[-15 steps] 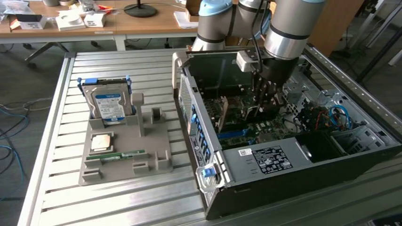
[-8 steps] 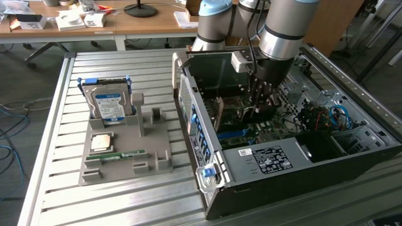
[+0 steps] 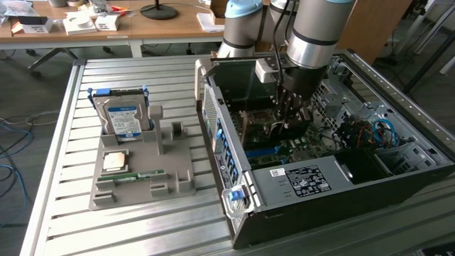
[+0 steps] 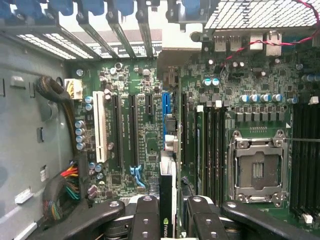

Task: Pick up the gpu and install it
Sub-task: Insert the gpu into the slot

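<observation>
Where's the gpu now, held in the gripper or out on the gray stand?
Held in the gripper: the gpu stands edge-on between the fingers, above the motherboard inside the computer case.

The bench (image 3: 71, 160) is ribbed bare aluminium with a dull sheen. The holder (image 3: 142, 176) on it looks like matt grey plastic, and the hard drive (image 3: 122, 118) is silvery metal with a glossy blue label. The computer case (image 3: 341, 208) is dark matt sheet metal. The claw (image 4: 168, 205) has matt black fingers (image 4: 146, 220); the gpu (image 4: 166, 192) shows a smooth black edge.
</observation>
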